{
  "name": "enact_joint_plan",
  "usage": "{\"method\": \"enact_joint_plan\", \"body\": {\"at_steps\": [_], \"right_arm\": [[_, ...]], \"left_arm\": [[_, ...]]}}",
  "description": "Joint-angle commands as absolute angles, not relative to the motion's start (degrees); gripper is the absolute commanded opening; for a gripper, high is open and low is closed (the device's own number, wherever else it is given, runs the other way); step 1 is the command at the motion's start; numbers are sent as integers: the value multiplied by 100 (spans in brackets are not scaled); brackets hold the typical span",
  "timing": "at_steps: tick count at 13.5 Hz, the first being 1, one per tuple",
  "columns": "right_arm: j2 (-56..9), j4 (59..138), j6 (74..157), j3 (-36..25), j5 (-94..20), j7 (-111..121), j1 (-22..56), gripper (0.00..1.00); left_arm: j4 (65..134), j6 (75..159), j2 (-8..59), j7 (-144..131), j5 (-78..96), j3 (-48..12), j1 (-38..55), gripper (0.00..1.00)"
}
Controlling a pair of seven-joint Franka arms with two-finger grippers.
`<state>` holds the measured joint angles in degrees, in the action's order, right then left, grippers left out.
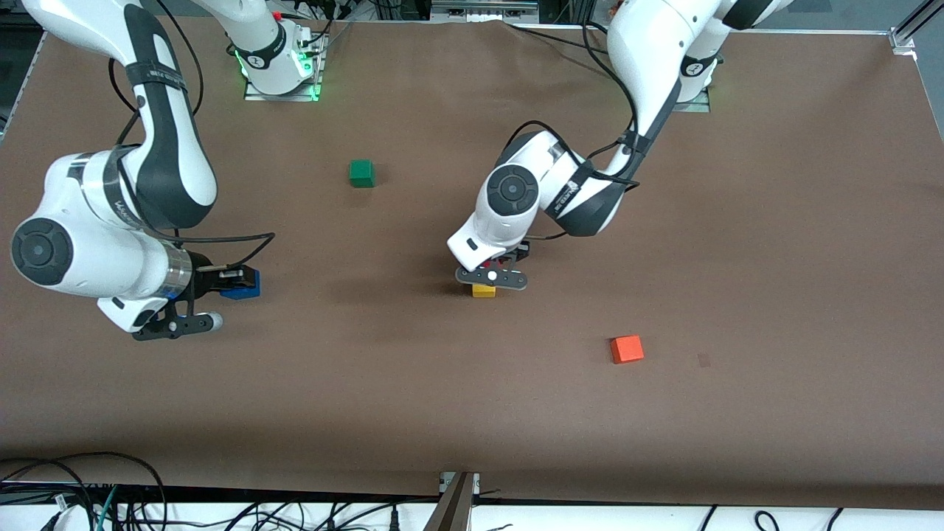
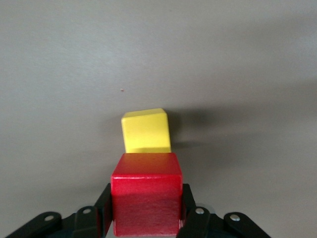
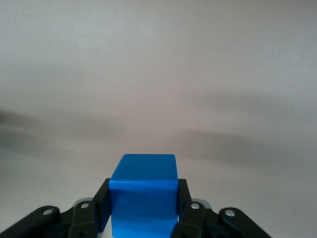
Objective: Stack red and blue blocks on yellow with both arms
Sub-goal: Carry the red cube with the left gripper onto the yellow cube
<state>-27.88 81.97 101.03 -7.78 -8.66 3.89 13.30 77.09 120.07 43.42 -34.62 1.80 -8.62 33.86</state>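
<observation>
My left gripper (image 1: 494, 271) is shut on the deep red cube (image 2: 146, 193) and holds it just over the yellow cube (image 1: 484, 290) in the middle of the table. In the left wrist view the yellow cube (image 2: 146, 131) shows right past the red one; I cannot tell whether they touch. In the front view only a sliver of the red cube (image 1: 503, 259) shows under the hand. My right gripper (image 1: 234, 285) is shut on the blue cube (image 1: 242, 285) and holds it high over the table toward the right arm's end. The right wrist view shows the blue cube (image 3: 143, 196) between the fingers.
A green cube (image 1: 361, 173) lies farther from the front camera, between the two arms' bases. An orange-red cube (image 1: 627, 349) lies nearer to the front camera, toward the left arm's end. The table is brown (image 1: 774, 258).
</observation>
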Motion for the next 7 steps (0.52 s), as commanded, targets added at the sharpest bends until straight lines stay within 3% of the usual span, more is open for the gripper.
{"method": "enact_joint_plan", "body": {"at_steps": [1,7], "right_arm": [[-2611,8121,9844,-773,-870,475,1318,26],[-2610,8121,9844,-765,-870,457,1336,26]], "left_arm": [[7471,12120,4491,-3560,88,-642,3568,0],[7401,12190,4623,-3568,-114,-545,3586,0]]}}
